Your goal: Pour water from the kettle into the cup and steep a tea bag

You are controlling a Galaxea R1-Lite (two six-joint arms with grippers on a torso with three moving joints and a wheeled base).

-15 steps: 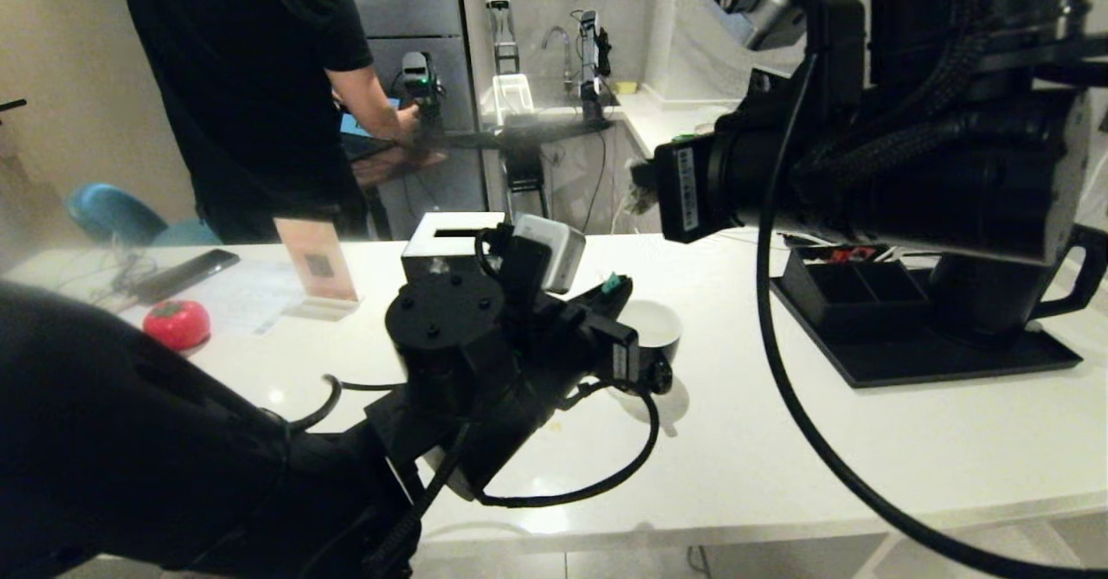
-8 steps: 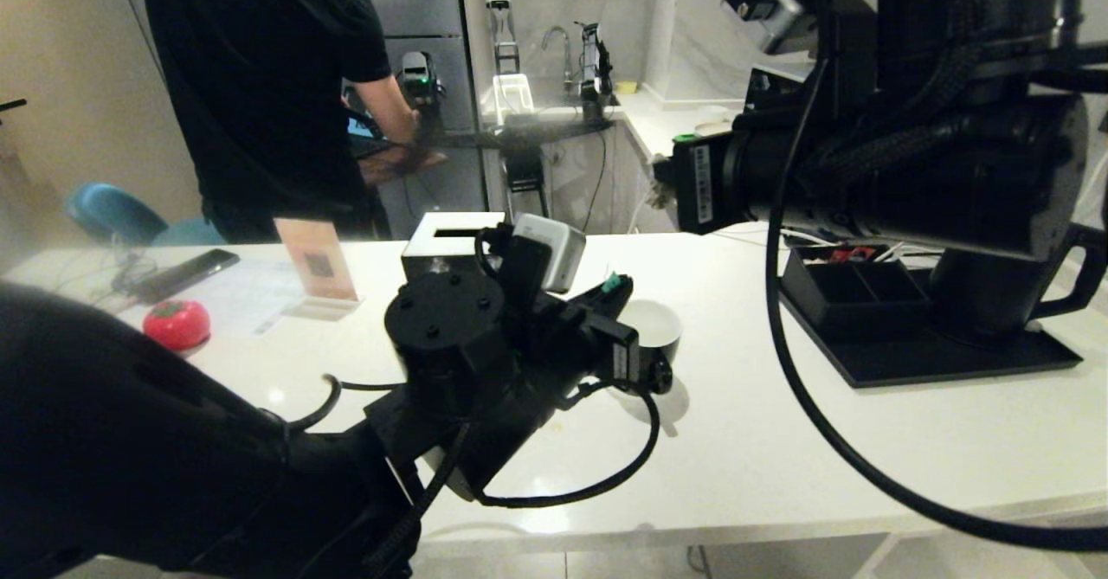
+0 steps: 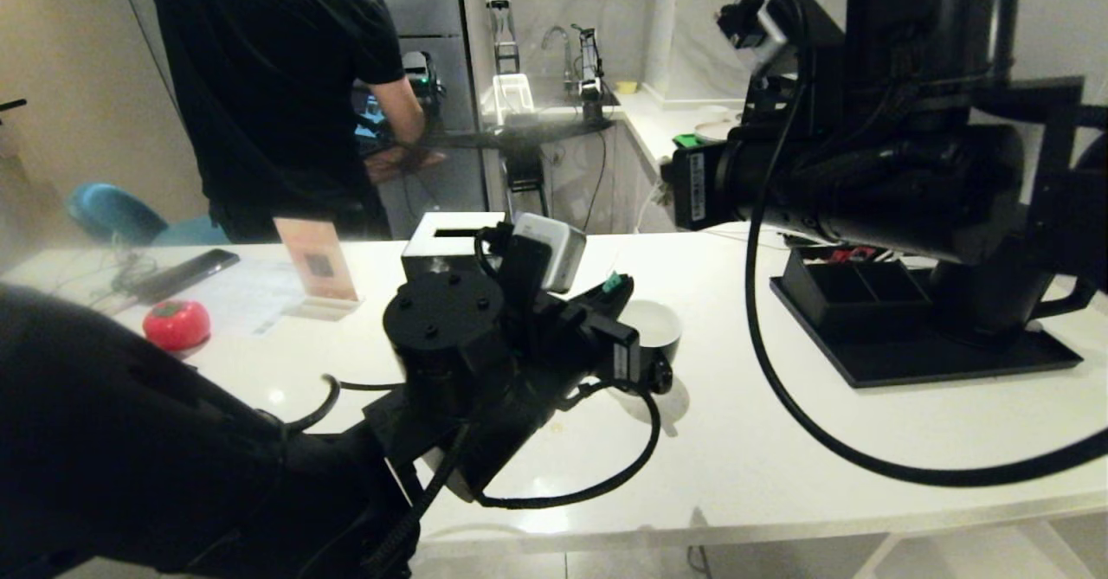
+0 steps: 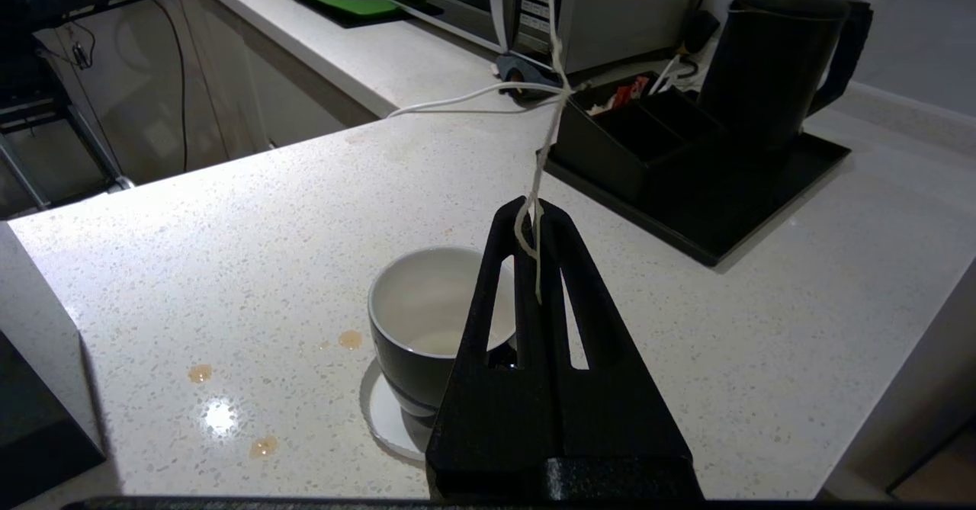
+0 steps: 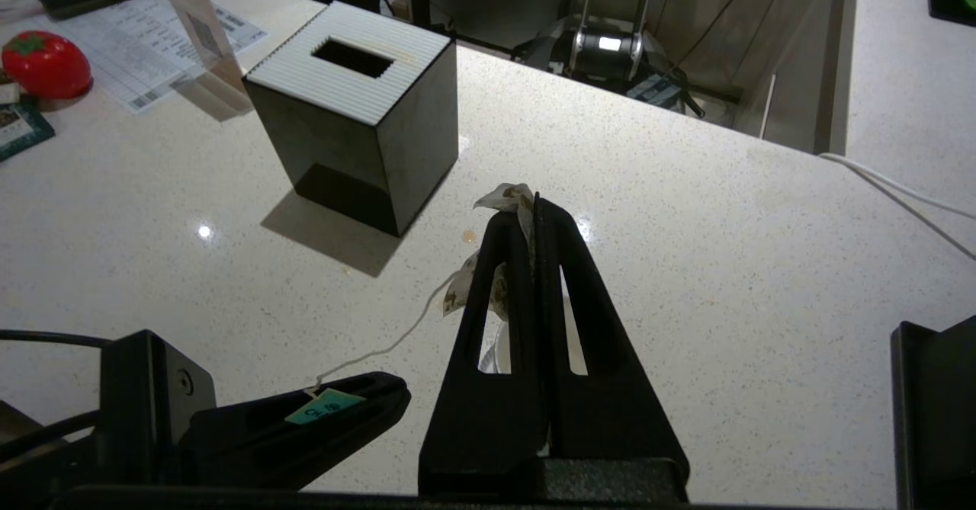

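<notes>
The cup [image 3: 655, 323], black with a white inside, stands on the white counter, and it also shows in the left wrist view as the cup [image 4: 424, 306]. My left gripper [image 4: 534, 216] hovers just beside it, shut on the tea bag's white string [image 4: 546, 133], with the green tag [image 5: 323, 407] at its fingertips. The string rises to my right gripper [image 5: 533, 205], which is higher up over the counter and shut on the tea bag [image 5: 505, 198]. The kettle [image 4: 772, 60] stands on a black tray [image 4: 732, 224]. In the head view the kettle [image 3: 982, 298] is partly hidden behind my right arm.
A black tissue box [image 5: 358, 113] with a white slotted top stands behind the cup. A compartment holder [image 4: 637, 125] sits on the tray. A red tomato-shaped object [image 3: 177, 324], a phone [image 3: 184, 273] and a card stand [image 3: 318, 266] lie at the left. A person [image 3: 277, 86] stands beyond the counter.
My right arm has swung a little, with its wrist end lower in the head view. The person has shifted slightly to the right. The left arm and the cup have not moved.
</notes>
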